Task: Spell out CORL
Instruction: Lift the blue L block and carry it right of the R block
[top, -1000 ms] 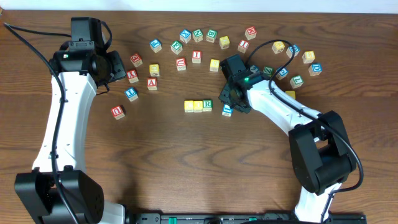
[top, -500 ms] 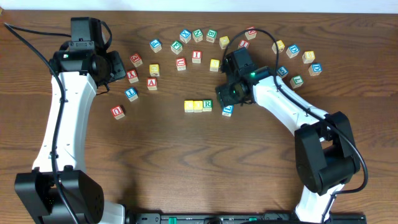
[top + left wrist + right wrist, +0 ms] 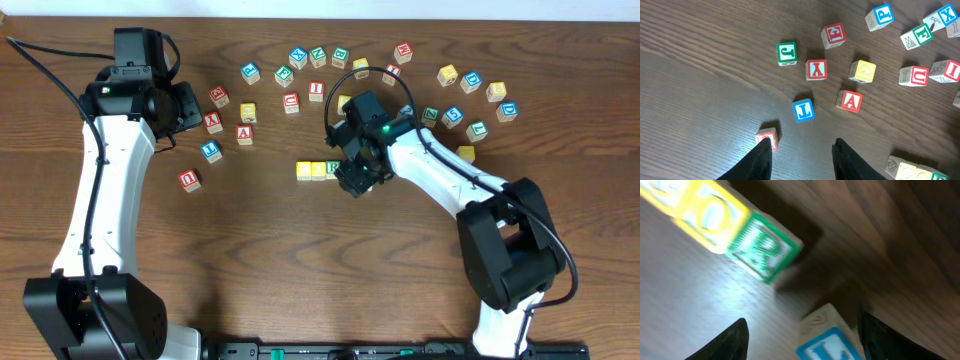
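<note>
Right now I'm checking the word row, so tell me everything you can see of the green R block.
The green R block is a cube, seemingly wooden, with pale sides and a top face bearing a green letter R on a pale hatched ground inside a green border. It lies flat on the dark wooden table at the end of the row, apparently pressed against a yellow block. The blue block nearby sits apart from it. Nothing grips it.

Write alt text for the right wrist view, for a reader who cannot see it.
A blue-lettered block lies between the open fingers of the right pincer, on a wooden table. Just beyond it, a green R block ends a row of yellow blocks; the picture is blurred.
</note>
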